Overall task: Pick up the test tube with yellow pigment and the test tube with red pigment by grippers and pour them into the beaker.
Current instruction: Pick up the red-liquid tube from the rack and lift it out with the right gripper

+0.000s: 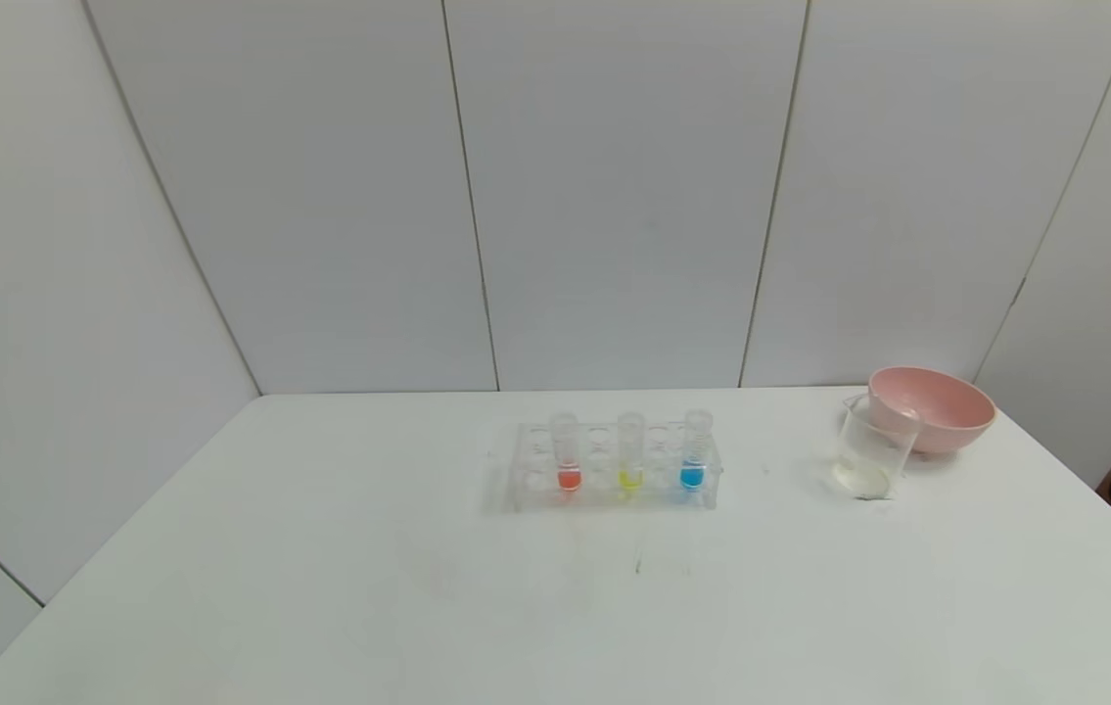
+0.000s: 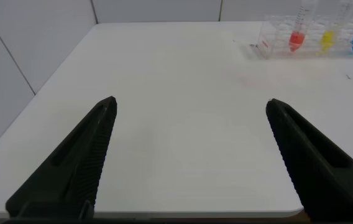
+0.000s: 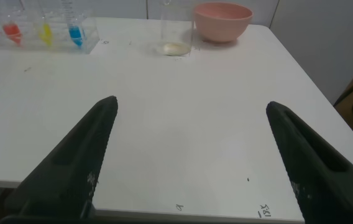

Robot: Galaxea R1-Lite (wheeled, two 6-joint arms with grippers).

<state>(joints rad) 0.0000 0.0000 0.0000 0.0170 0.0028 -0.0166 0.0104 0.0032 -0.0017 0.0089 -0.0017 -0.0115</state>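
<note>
The red-pigment test tube [image 1: 568, 456] and the yellow-pigment test tube [image 1: 630, 454] stand upright in a clear rack [image 1: 614, 490] at mid-table. Both also show in the left wrist view, red [image 2: 296, 38] and yellow [image 2: 328, 38], and in the right wrist view, red [image 3: 12, 28] and yellow [image 3: 45, 31]. The clear beaker [image 1: 869, 448] stands to the right, touching the pink bowl; it shows in the right wrist view [image 3: 176, 31]. My left gripper [image 2: 191, 107] and right gripper [image 3: 191, 107] are open and empty, above the table's near edge, out of the head view.
A blue-liquid tube [image 1: 694, 452] stands in the rack's right end. A pink bowl [image 1: 932, 406] sits behind the beaker near the table's right edge. White wall panels close the back and left. The white table [image 1: 320, 587] is bare in front of the rack.
</note>
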